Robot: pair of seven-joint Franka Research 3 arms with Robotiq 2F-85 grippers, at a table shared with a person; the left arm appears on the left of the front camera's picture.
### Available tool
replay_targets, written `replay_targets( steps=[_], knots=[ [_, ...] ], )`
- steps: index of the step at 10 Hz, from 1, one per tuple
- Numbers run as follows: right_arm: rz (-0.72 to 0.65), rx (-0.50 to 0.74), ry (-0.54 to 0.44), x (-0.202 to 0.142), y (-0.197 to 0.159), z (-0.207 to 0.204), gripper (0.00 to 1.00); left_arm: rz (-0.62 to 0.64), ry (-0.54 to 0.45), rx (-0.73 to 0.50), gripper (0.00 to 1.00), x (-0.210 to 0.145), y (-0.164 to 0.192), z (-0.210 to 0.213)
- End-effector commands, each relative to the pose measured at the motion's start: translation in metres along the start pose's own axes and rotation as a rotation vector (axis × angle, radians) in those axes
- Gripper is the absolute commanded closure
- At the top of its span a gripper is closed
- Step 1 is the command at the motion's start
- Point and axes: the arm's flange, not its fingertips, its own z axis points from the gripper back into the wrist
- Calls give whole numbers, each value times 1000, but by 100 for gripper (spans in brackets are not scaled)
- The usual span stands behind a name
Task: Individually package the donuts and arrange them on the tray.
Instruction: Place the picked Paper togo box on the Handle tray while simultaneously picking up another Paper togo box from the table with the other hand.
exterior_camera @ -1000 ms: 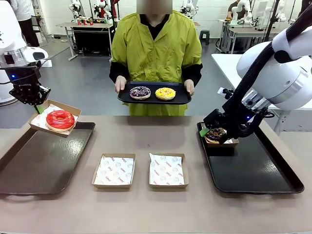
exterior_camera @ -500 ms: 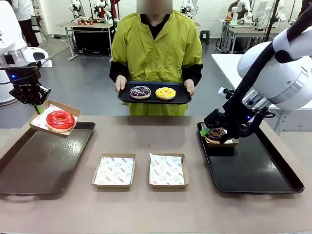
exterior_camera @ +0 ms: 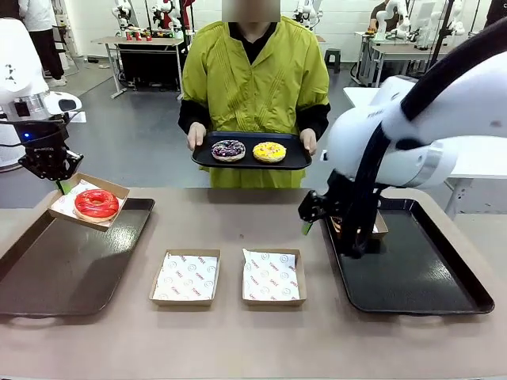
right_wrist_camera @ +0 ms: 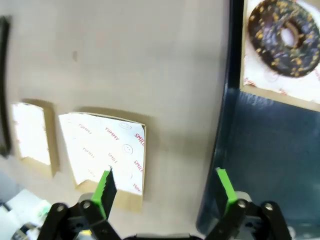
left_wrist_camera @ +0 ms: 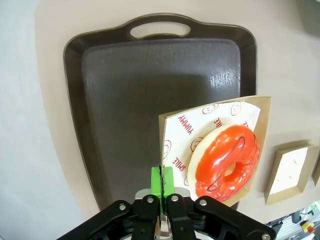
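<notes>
My left gripper (exterior_camera: 61,184) is shut on the rim of a brown cardboard box (left_wrist_camera: 220,150), holding it tilted over the far corner of the left tray (exterior_camera: 71,269). The red donut (exterior_camera: 97,203) lies in that box. My right gripper (exterior_camera: 308,218) hangs open over the table just left of the right tray (exterior_camera: 412,277). The chocolate sprinkled donut (right_wrist_camera: 285,37) sits in its box on that tray's far left corner, mostly hidden behind my arm in the front view. The person holds a small tray (exterior_camera: 245,162) with the purple drizzled donut (exterior_camera: 228,150) and the yellow donut (exterior_camera: 268,151).
Two empty paper-lined boxes (exterior_camera: 184,277) (exterior_camera: 272,275) sit side by side at the table's middle. One empty box (right_wrist_camera: 107,150) lies to the left of my open right gripper (right_wrist_camera: 165,187). The left tray (left_wrist_camera: 130,100) is bare under the held box.
My right gripper has come off the chocolate donut's box, opened and swung left off the tray. My left gripper has lowered the red donut's box slightly.
</notes>
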Motion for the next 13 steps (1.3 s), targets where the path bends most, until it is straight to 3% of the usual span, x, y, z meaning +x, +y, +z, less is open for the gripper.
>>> replay_targets(
  steps=[1, 6, 8, 9, 13],
  knots=[
    [-40, -121, 24, 6, 22, -17, 0, -16, -4, -39, 99, 17, 11, -5],
    [-54, -208, 93, 0, 43, -60, 0, -10, 33, -85, 99, 42, 25, -36],
    [-100, -238, 44, -2, 53, -62, 0, 11, 55, -82, 99, 46, 21, -43],
    [-35, -180, 93, -8, 35, -62, 0, 9, 43, -59, 99, 37, 19, -42],
    [-76, -199, 93, -8, 42, -68, 0, 23, 50, -82, 99, 44, 18, -51]
  ],
)
